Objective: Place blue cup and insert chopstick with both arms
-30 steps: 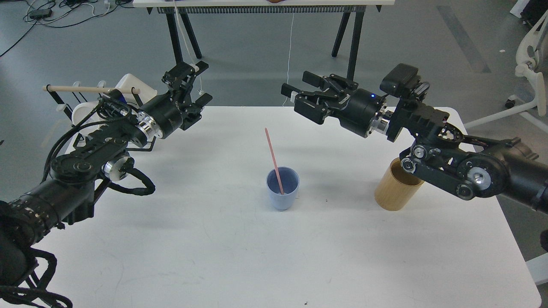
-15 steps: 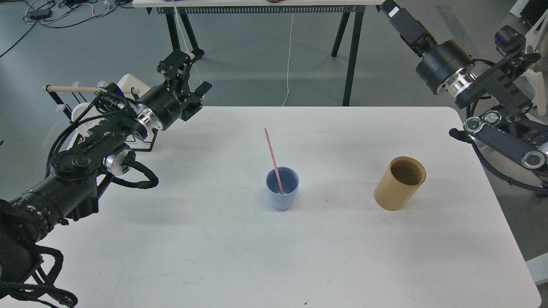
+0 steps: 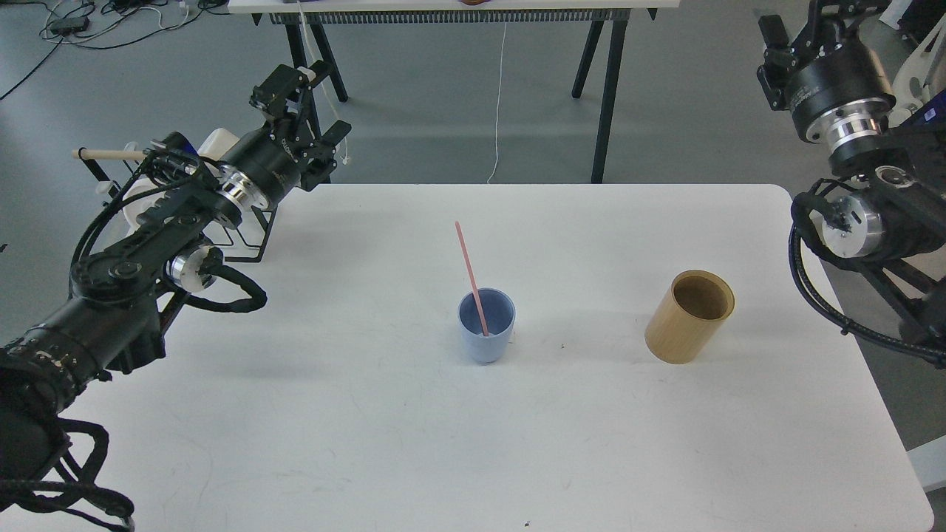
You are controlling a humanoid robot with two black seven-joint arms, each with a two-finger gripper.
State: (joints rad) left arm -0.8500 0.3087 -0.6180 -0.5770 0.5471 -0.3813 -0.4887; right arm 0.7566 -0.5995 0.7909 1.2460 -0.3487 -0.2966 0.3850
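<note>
The white table [image 3: 369,443] fills most of the head view, its top bare apart from two containers near the middle. Behind it stands a second table on black trestle legs [image 3: 610,81], with cables trailing over the grey floor.

The left arm [image 3: 133,281] comes in from the lower left and reaches up over the table's far-left corner. Its left gripper [image 3: 303,100] hangs above the floor just past that corner, fingers spread apart with nothing between them and touching nothing. The right arm [image 3: 865,222] sits off the table's right edge, wrist turned upward. The right gripper [image 3: 805,29] is at the top right corner, cut by the frame edge and seen dark, so I cannot tell how far its fingers are parted or whether they grip anything.

At the far left, partly behind the left arm, a black wire rack [image 3: 251,236] carries a pale wooden rod [image 3: 107,154] and white mugs [image 3: 214,140].

The tan cylindrical holder [image 3: 687,325] stands upright on the right half of the table, its brown inside showing nothing in it. The blue cup [image 3: 485,332] stands upright near the table's centre, well apart from the holder and from both grippers. In it rests the pink chopstick [image 3: 470,273], lower end on the cup's inner floor, leaning up and to the left, with most of its length above the rim.
</note>
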